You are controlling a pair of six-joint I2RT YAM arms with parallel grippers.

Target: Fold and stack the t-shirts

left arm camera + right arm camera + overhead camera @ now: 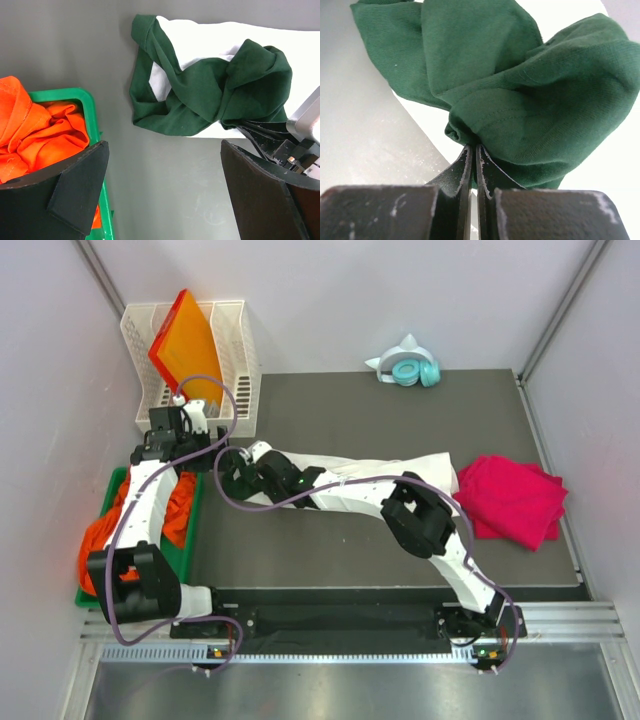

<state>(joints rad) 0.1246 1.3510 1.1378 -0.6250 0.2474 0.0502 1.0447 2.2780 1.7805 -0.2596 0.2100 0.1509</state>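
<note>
Right gripper [474,155] is clamped shut on a bunched fold of the white-and-green t-shirt's dark green sleeve part, and the pinch sits near the shirt's left end. Left gripper [162,150] is spread wide with nothing in it, hovering just off the shirt's left end without touching it. The shirt [210,95] lies to the right of the left gripper, its long white body spread over the dark grey table mat [400,420]. The twisted bundle seems to run roughly left to right along the white body (in the top view it is mostly hidden under the right arm's wrist, so this comes from the wrist views). The left arm is the nearer one to the loose looped edge, but the likely next step is for the right gripper to lay the green part over onto the white and let go, while the left arm stays still. The mat looks flat and slightly dusty, and cloth should slide on it. There is open mat nearer than the shirt. Room on the left is tight: the green plastic bin [90,115] of orange garments [45,130] is right beside the left fingers. The folded red t-shirts [510,502] sit well apart at the right edge.
</note>
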